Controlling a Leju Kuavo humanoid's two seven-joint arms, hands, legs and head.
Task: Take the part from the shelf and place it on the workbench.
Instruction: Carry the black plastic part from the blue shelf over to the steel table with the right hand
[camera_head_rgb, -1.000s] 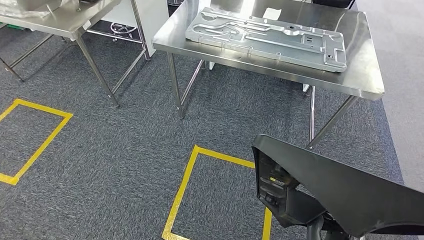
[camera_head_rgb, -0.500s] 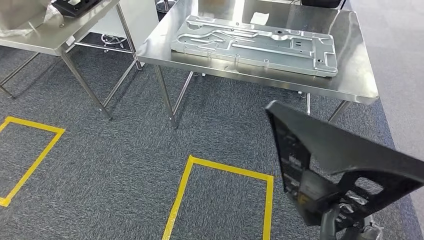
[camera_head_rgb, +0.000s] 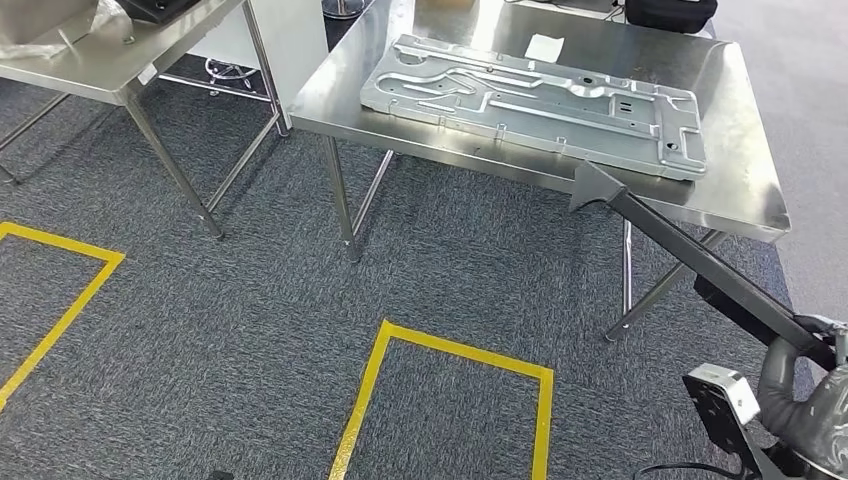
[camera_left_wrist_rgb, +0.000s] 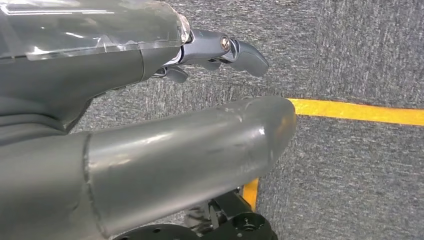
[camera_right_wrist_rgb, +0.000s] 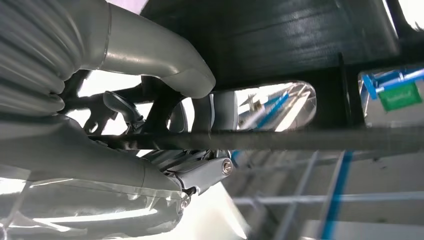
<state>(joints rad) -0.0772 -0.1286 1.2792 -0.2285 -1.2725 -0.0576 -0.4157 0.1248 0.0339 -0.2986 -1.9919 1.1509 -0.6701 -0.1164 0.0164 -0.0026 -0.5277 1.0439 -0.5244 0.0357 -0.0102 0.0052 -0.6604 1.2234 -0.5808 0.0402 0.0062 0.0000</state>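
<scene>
Since a second ago the black part (camera_head_rgb: 690, 250) has swung from a broad face-on slab low in the head view to a thin edge-on bar, its far tip now lifted to the near edge of the table (camera_head_rgb: 740, 195); part of that shift is the camera's own, since the whole scene has slid between frames; the tip looks close to the rim, but whether it touches I cannot tell.

The right robot hand (camera_head_rgb: 805, 385) holds the part partway along its length; in the right wrist view its fingers (camera_right_wrist_rgb: 200, 172) wrap a thin black rail of the part (camera_right_wrist_rgb: 310, 35), with the thick thumb pressed on the other side; the grip is closed on the part. Holding it partway along, edge up, probably lets the long piece clear the rim before it is laid flat.

The left robot hand (camera_left_wrist_rgb: 220, 50) hangs by the robot's side over the grey carpet (camera_left_wrist_rgb: 350, 50) and a line of yellow tape (camera_left_wrist_rgb: 360, 110); its fingers are loosely extended and hold nothing; it takes no share of the load.

A large stamped metal panel (camera_head_rgb: 530, 95) already lies across most of the table, with a white slip (camera_head_rgb: 543, 45) behind it; bare steel remains along the near edge and at the right end, so the part will likely need to land there; the carry looks nearly done, with the set-down still to come.
</scene>
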